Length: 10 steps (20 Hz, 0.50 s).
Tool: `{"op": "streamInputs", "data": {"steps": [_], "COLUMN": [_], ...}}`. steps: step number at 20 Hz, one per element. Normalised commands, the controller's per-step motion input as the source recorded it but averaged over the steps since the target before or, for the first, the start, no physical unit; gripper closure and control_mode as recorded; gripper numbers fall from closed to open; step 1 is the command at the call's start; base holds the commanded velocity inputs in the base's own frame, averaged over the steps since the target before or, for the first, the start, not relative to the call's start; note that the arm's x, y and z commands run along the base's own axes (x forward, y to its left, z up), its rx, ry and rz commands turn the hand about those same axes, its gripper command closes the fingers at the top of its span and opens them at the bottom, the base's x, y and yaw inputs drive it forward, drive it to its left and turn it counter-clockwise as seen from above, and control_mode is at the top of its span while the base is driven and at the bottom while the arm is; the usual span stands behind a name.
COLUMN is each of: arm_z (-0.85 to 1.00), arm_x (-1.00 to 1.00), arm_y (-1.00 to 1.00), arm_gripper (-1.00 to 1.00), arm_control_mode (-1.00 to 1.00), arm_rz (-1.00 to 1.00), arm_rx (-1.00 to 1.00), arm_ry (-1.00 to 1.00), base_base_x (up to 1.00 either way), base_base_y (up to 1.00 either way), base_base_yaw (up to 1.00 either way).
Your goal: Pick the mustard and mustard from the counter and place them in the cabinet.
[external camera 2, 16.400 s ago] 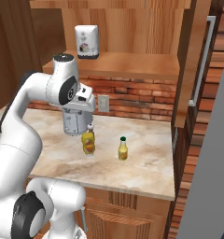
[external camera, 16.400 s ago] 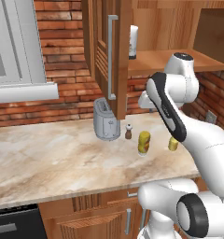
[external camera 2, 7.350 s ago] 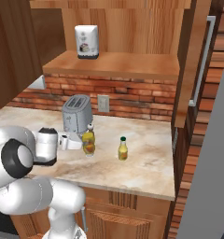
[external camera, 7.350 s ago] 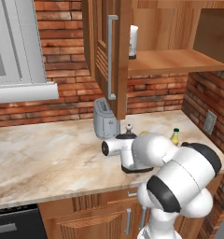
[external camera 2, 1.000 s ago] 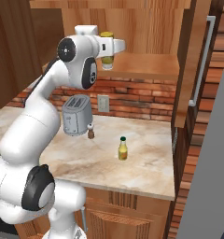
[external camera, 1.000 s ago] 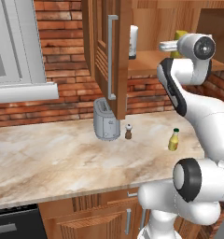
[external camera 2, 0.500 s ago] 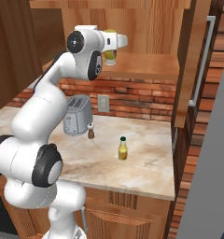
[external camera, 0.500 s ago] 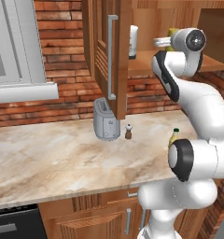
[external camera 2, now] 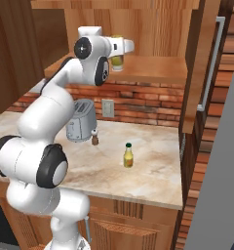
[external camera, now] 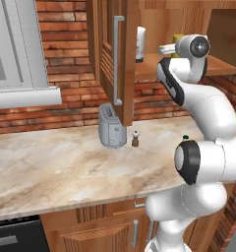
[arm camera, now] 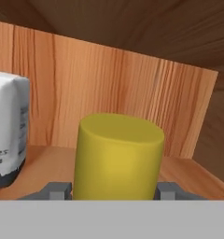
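We're pushing the hand (external camera 2: 118, 60), clamped on the mustard (arm camera: 117, 156), deeper over the cabinet shelf (arm camera: 188, 172); release is coming next.

A grey toaster (external camera: 111, 133) stands beside a small brown shaker (external camera: 135, 139).

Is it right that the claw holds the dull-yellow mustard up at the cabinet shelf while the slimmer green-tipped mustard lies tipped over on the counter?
Not quite. The slimmer mustard stands upright on the counter, as the right base view shows. The rest holds: the claw grips the dull-yellow mustard at the cabinet shelf, beside the white package.
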Motion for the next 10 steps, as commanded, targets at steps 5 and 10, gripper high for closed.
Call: {"op": "streamInputs", "data": {"steps": [5, 10], "arm_z": [-0.17, -0.07], "arm_x": [0.38, 0.49], "arm_y": [0.00, 0.00], "arm_gripper": [1.00, 1.00], "arm_control_mode": [-1.00, -1.00], "arm_rz": [0.00, 0.00], "arm_rx": [-0.01, 0.00], "arm_ry": [0.00, 0.00], "base_base_x": [0.00, 0.00], "base_base_y": [0.00, 0.00], "base_base_yaw": [0.00, 0.00]}}
